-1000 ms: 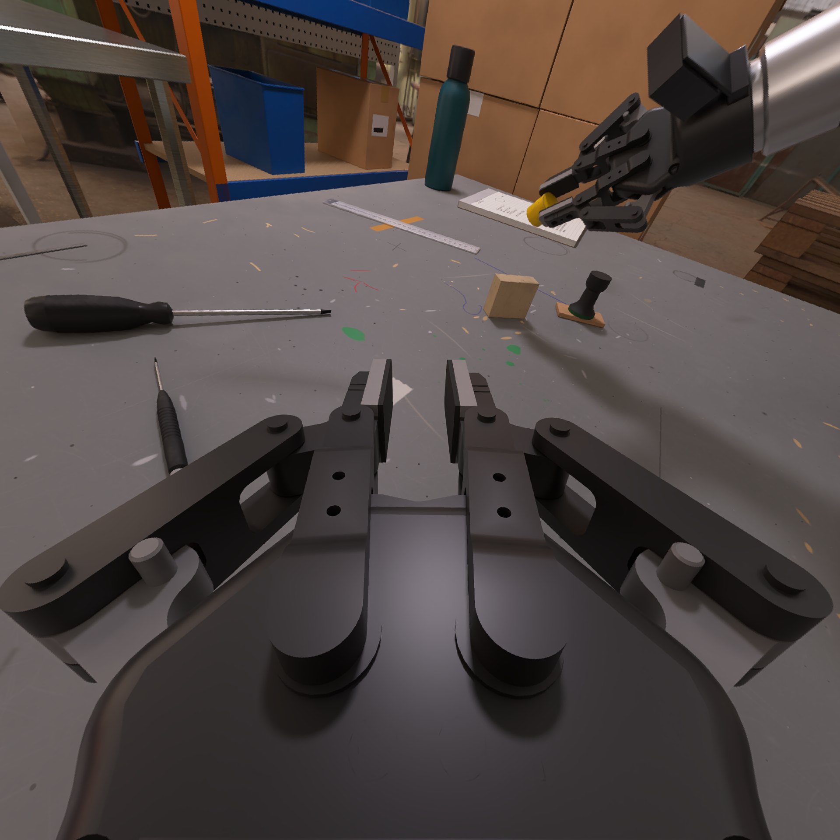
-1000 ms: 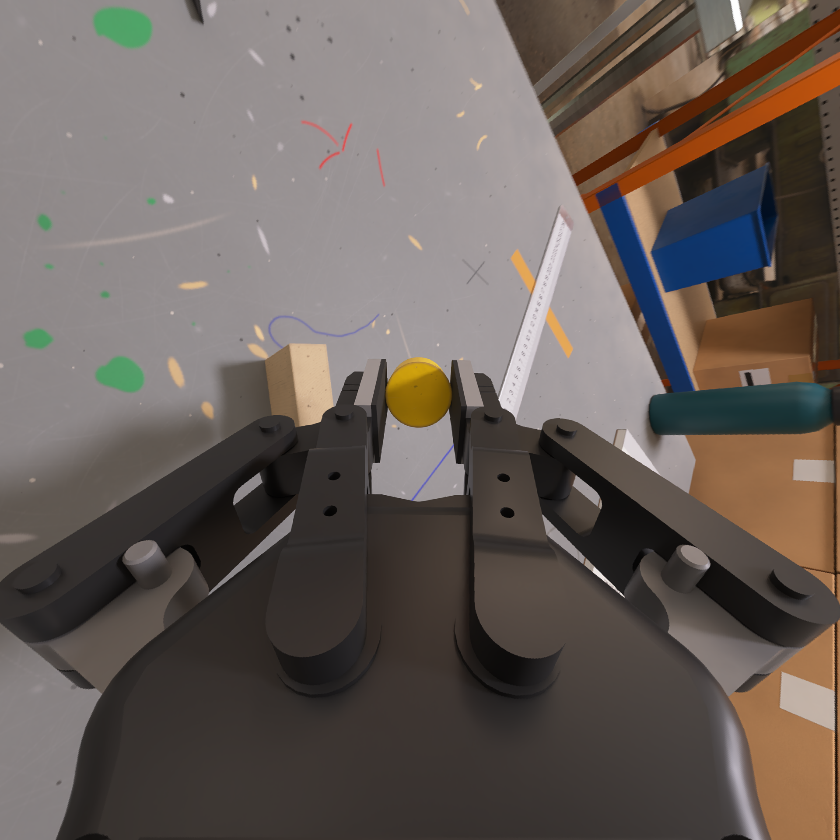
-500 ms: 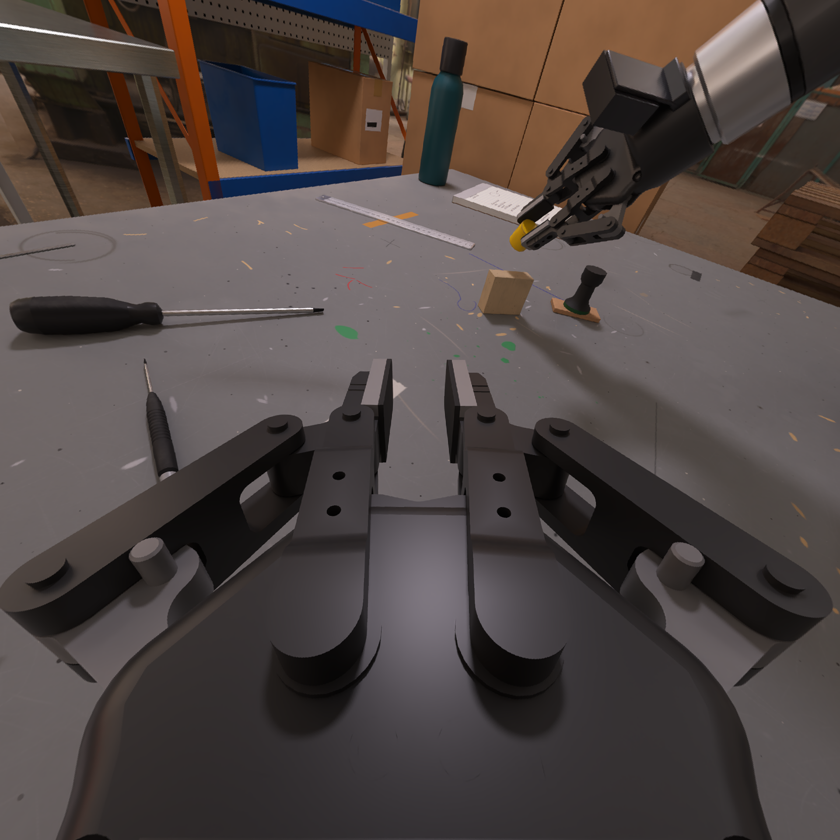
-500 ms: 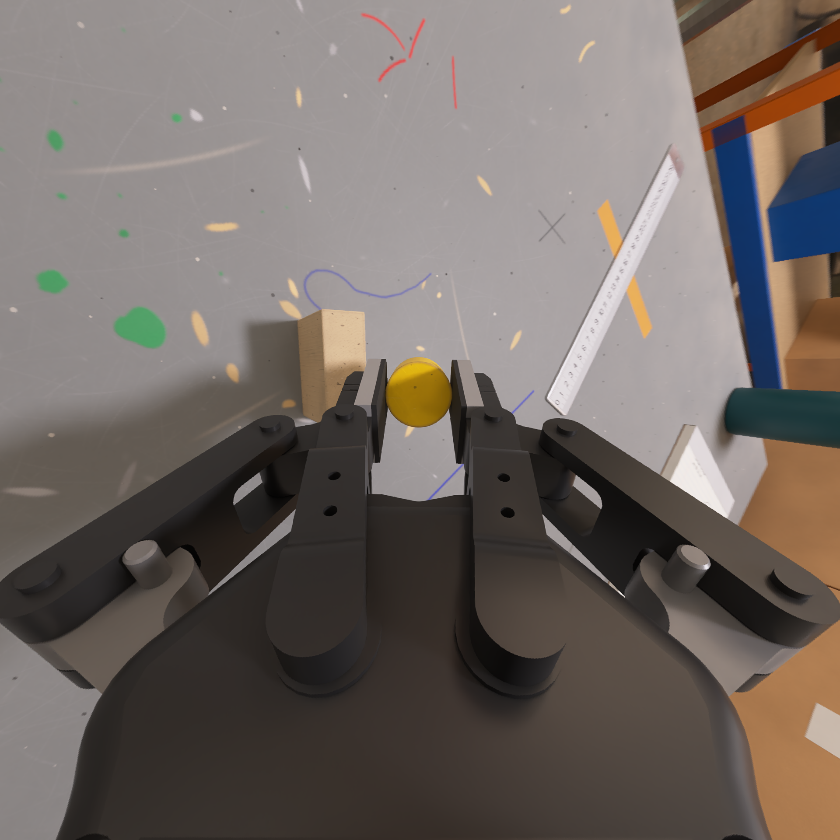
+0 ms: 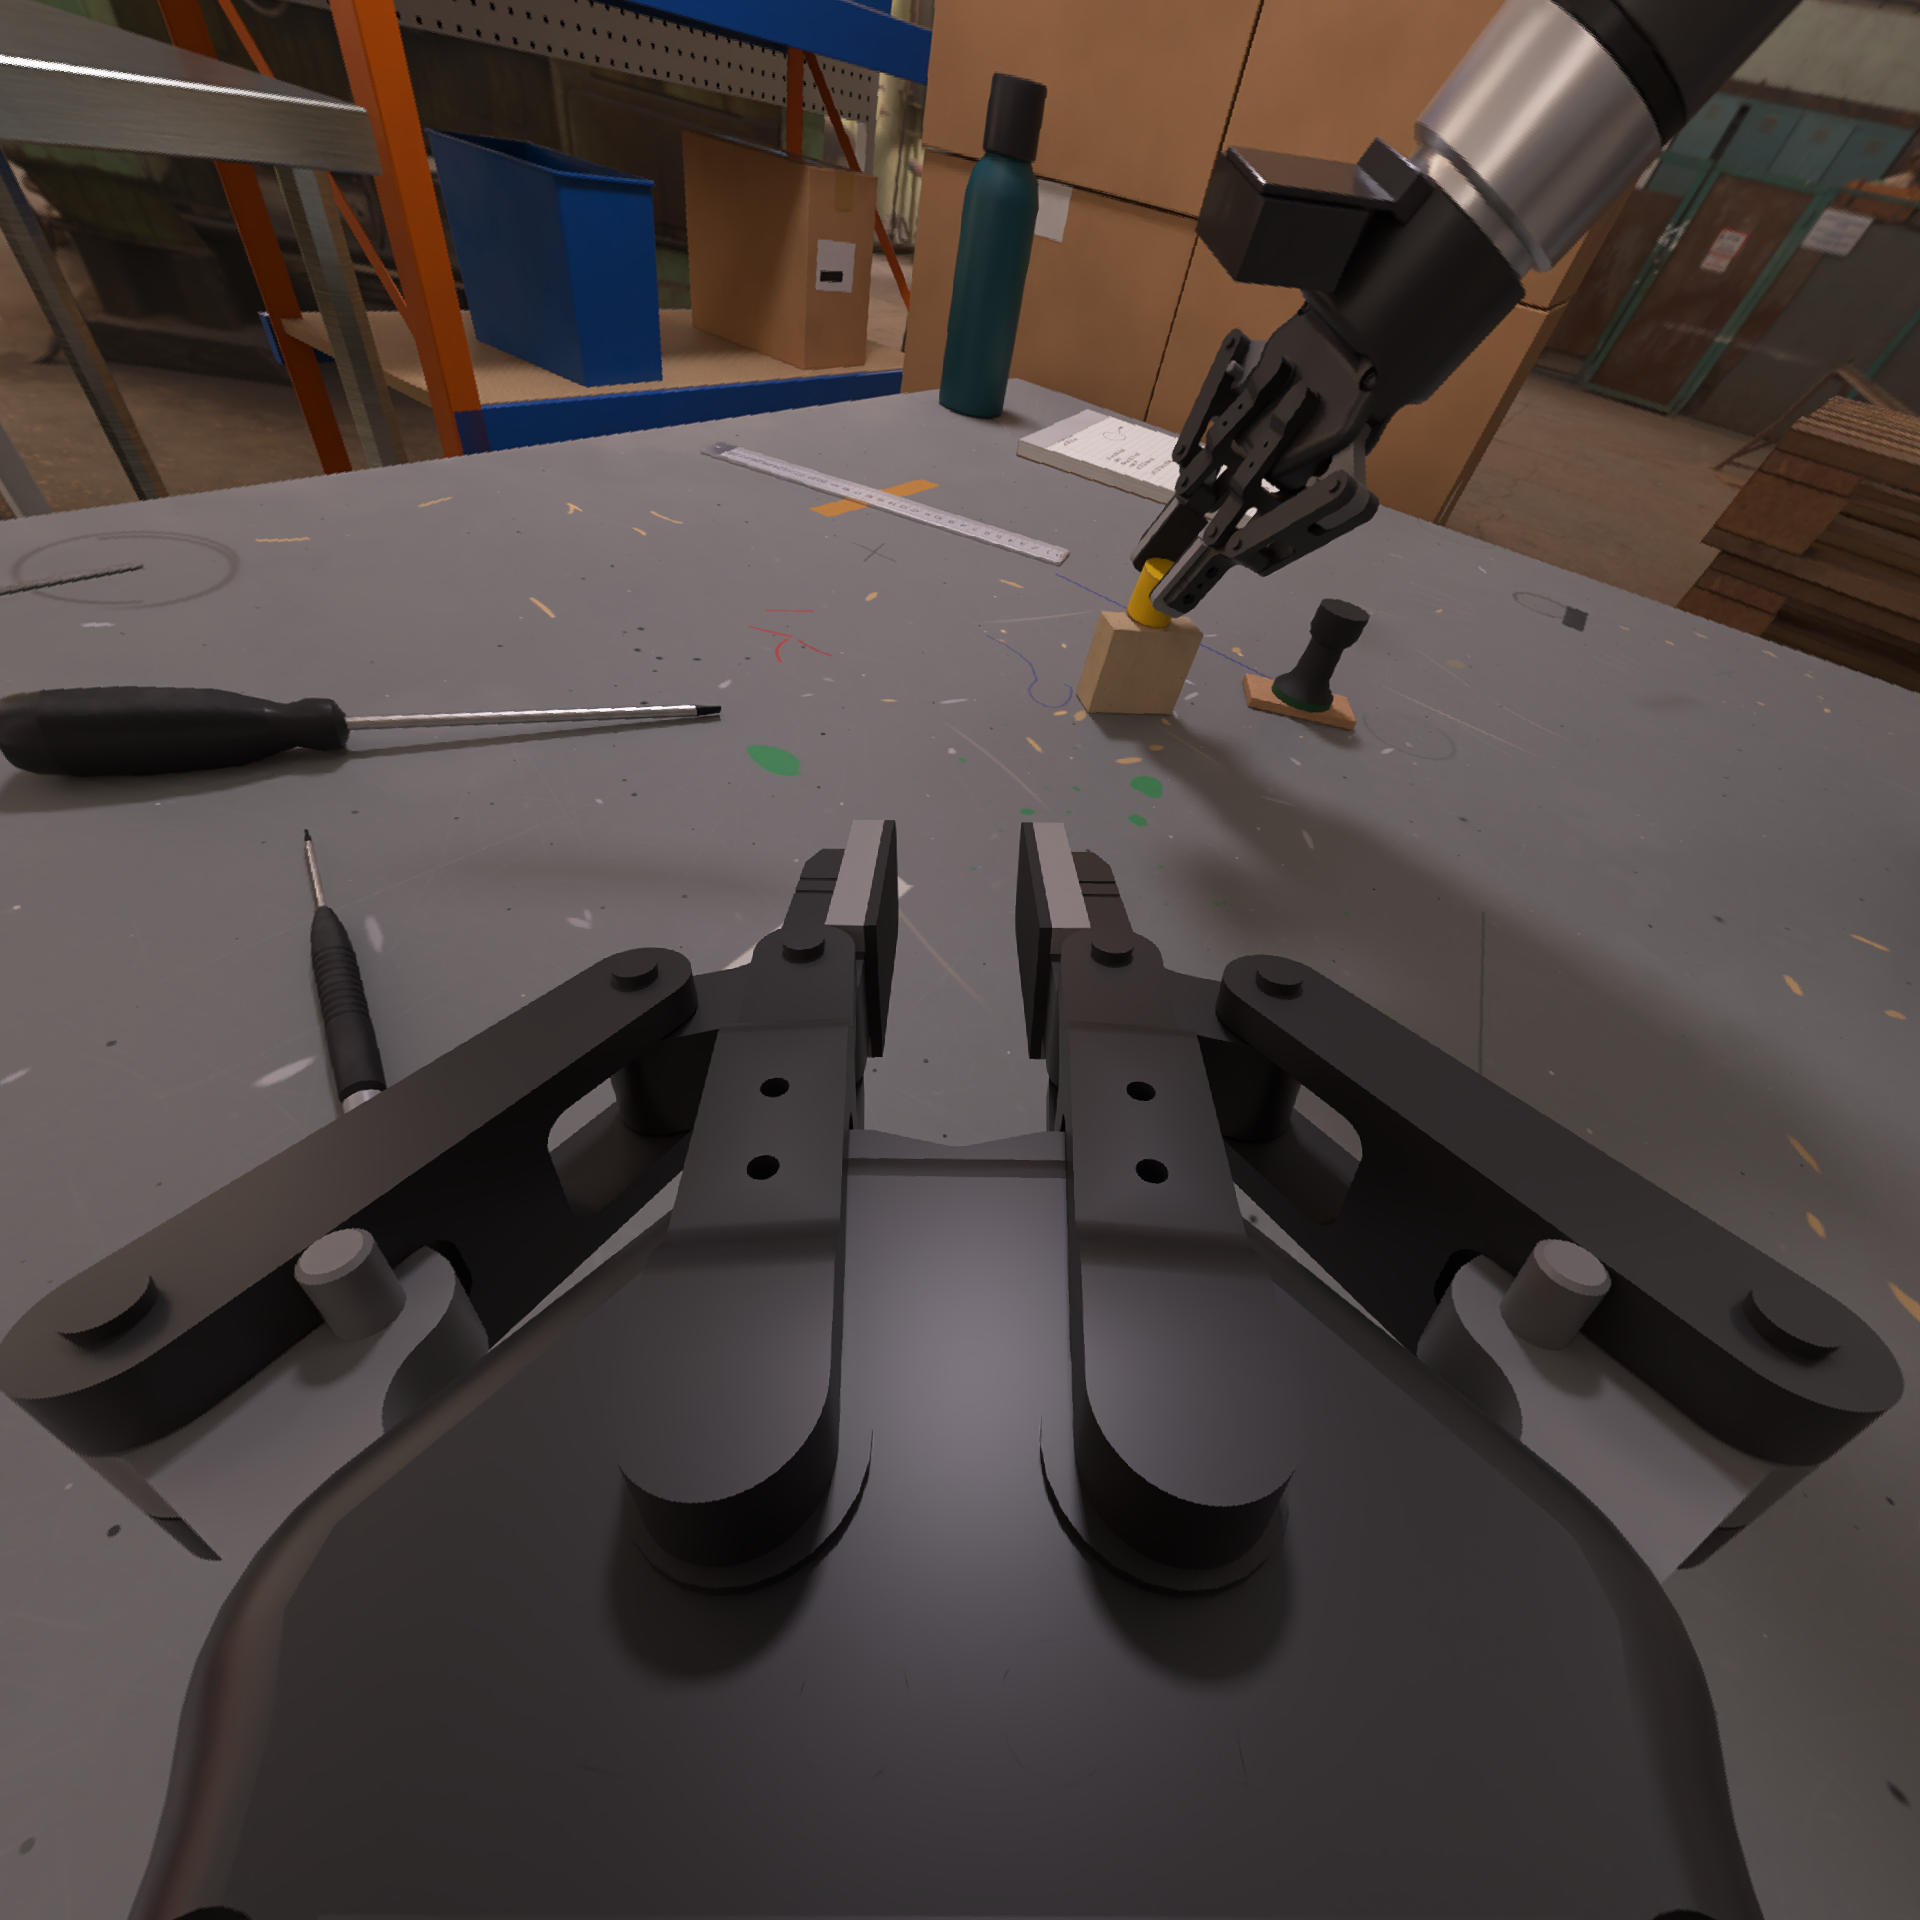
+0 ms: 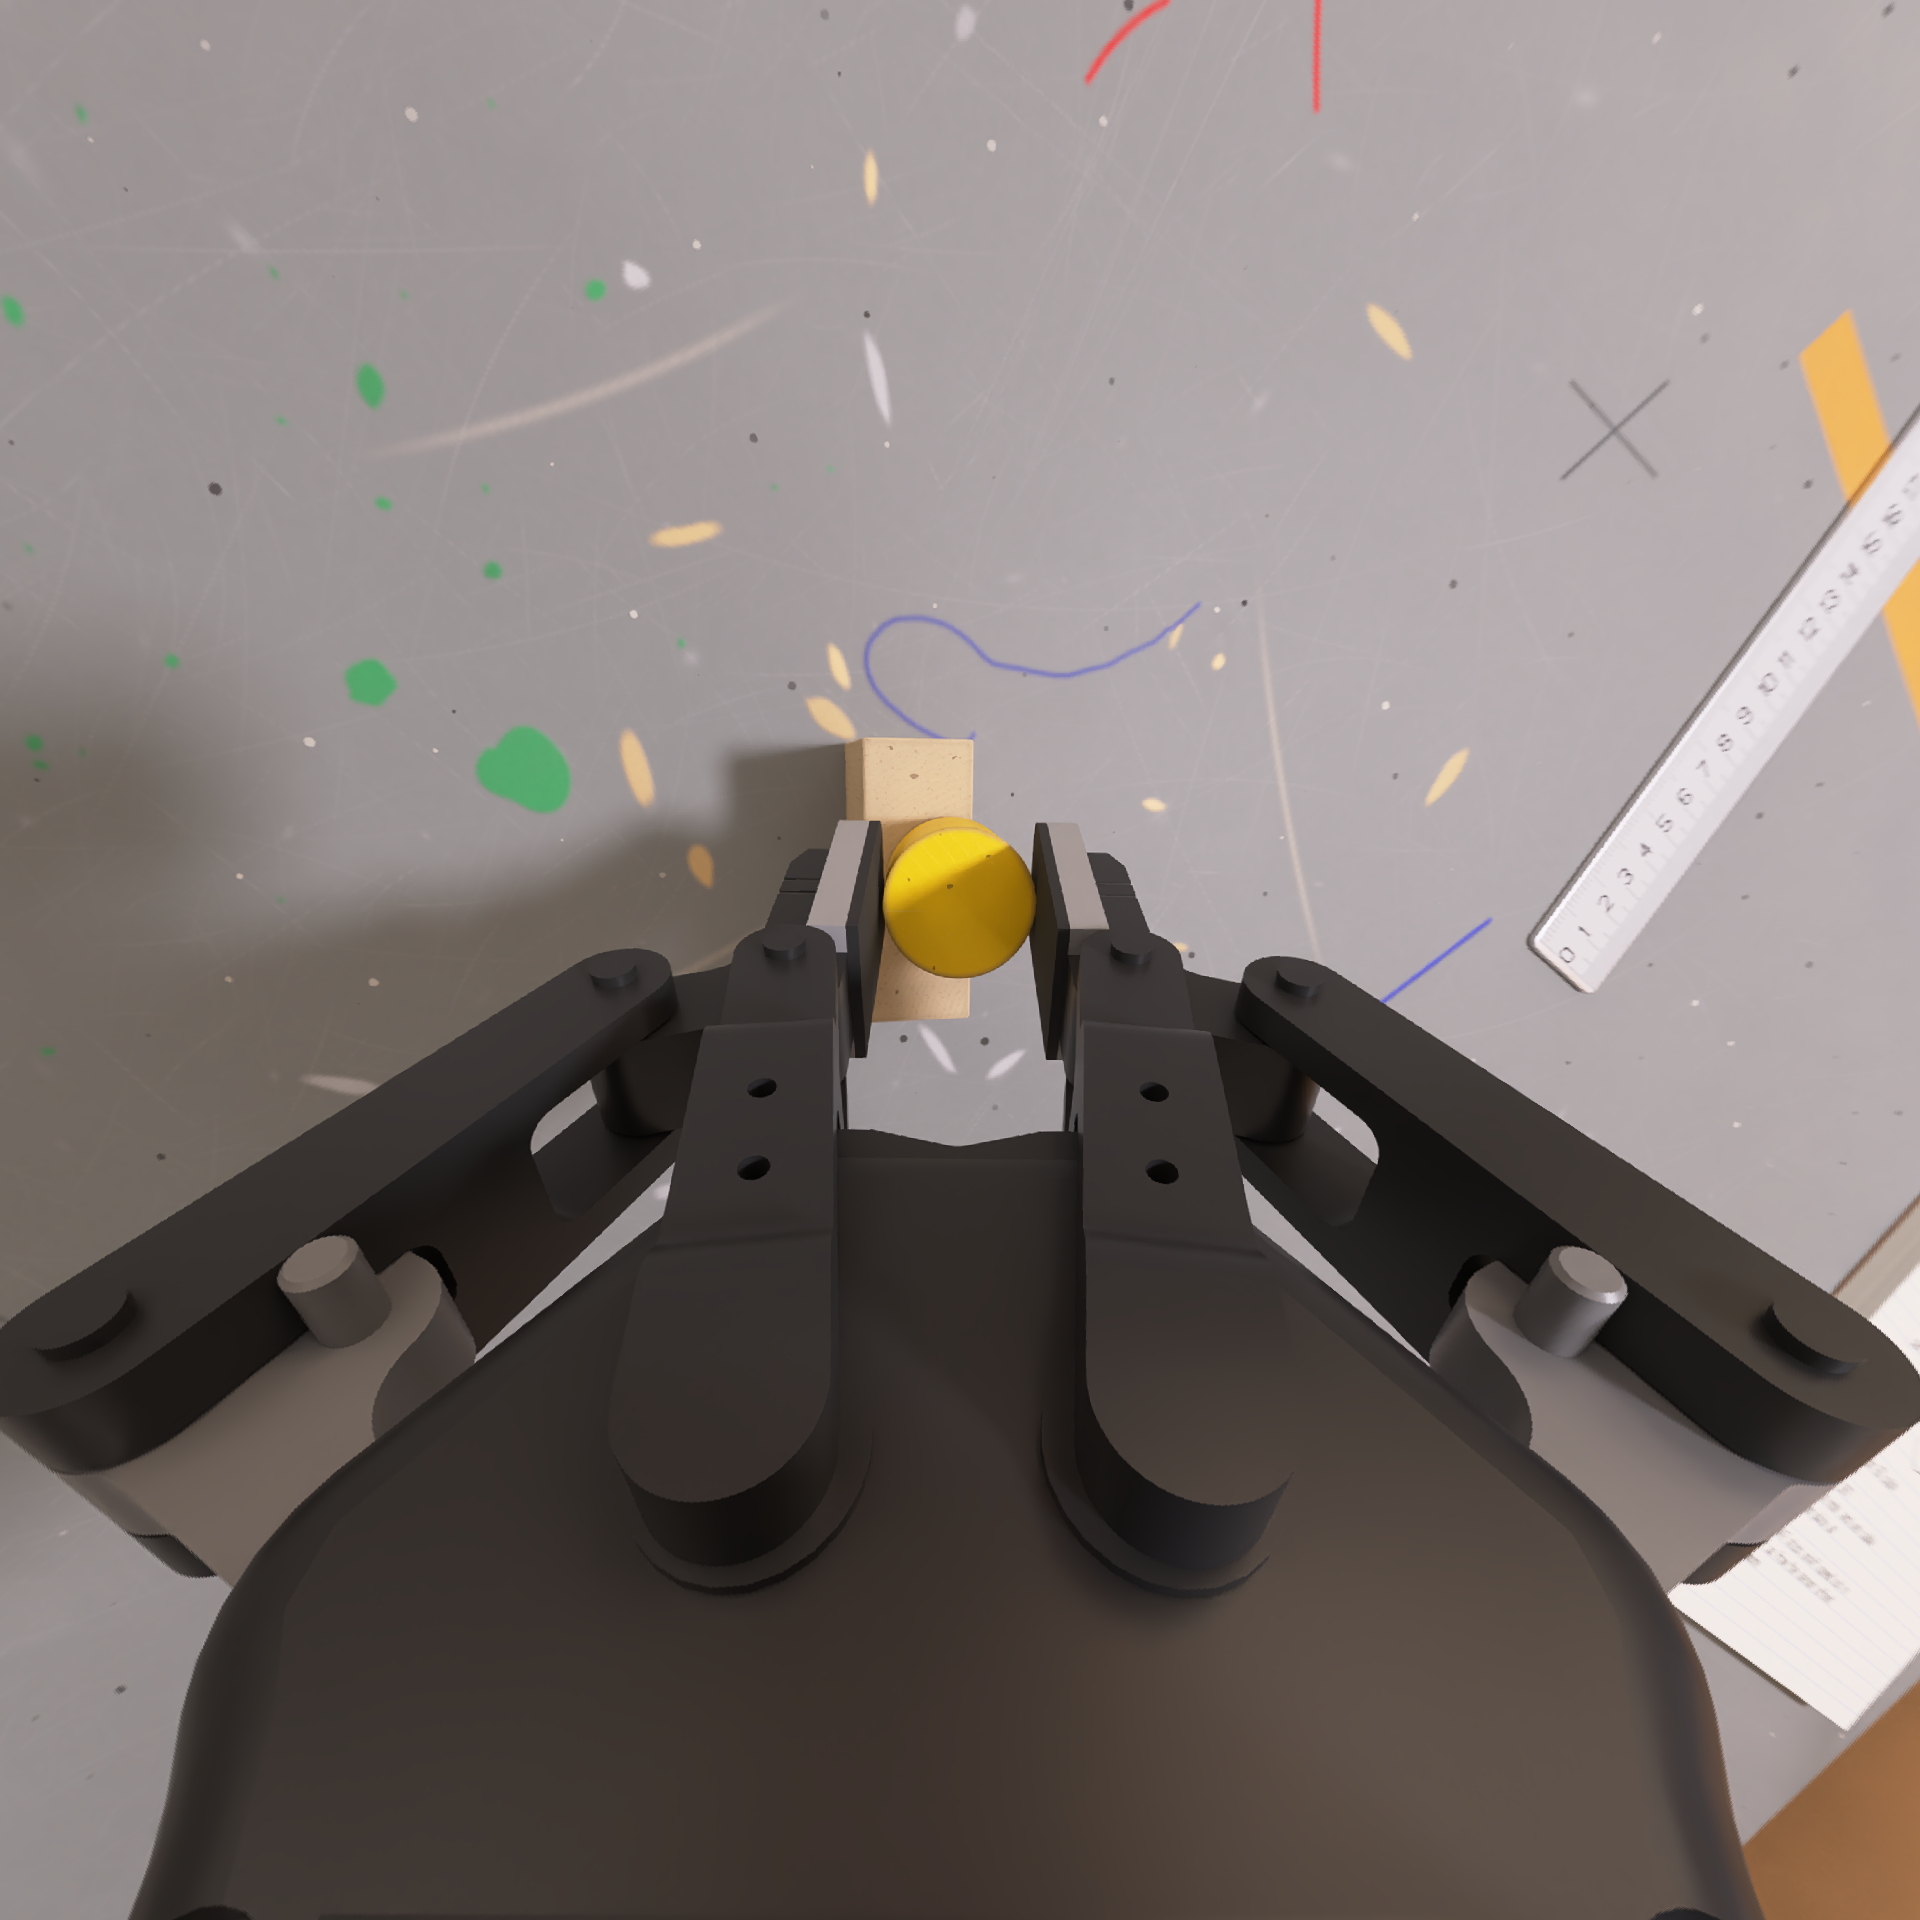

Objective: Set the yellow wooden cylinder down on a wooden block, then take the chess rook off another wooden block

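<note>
The right claw [image 6: 958, 914] points steeply down over the grey speckled bench [image 5: 582, 852], its two pads clamped against the round sides of the short yellow wooden cylinder [image 6: 958, 900], which stands upright at the top of the pale slab-shaped wooden block [image 5: 1135, 665]; from the left wrist view its base looks to be touching or just above the block's top face, toward the far edge. The cylinder is probably light, rigid and smooth, so it could roll if tipped; the grip across its curved wall near the upper end suits it. The black chess rook [image 5: 1322, 657] stands upright on a thin flat wooden block [image 5: 1301, 704] just beside the slab. It looks light and hard, top-heavy on a narrow stem, best taken at the waist. The left claw [image 5: 958, 883] hovers with its jaws apart, holding nothing, well apart from both.
</note>
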### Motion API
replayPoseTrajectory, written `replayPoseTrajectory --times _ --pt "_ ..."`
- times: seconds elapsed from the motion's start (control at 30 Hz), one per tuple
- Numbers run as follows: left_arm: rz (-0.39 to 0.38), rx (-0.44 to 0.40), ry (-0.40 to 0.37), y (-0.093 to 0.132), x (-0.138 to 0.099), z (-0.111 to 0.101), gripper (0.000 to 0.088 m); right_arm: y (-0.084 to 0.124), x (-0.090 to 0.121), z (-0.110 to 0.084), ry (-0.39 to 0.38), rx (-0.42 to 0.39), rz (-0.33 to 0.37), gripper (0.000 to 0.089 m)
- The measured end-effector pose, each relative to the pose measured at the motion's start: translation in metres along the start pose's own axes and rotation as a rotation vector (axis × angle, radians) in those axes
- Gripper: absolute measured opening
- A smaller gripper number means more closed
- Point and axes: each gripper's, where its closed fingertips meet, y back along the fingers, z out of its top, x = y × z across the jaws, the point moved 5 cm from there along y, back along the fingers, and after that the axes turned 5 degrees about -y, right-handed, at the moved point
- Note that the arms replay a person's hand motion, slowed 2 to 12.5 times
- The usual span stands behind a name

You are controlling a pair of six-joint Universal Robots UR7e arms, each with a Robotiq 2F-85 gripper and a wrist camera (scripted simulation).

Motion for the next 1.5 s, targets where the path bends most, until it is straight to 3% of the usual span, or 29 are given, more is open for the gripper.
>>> replayPoseTrajectory --times 0.3,0.6,1.07,1.5 --pt "-0.013 0.012 -0.007 -0.002 -0.003 0.0 0.0212 -0.005 -0.004 0.002 -0.052 0.051 0.099 0.0262" --pt "-0.024 0.026 -0.021 -0.003 -0.006 -0.001 0.0217 -0.002 -0.009 0.002 -0.055 0.076 0.107 0.0332" --pt "-0.033 0.032 -0.022 -0.003 -0.007 -0.002 0.0221 0.019 -0.011 0.002 -0.028 0.039 0.081 0.0452" --pt "-0.04 0.039 -0.017 -0.005 -0.007 -0.003 0.0223 0.039 -0.008 -0.001 -0.055 -0.032 0.122 0.0497"
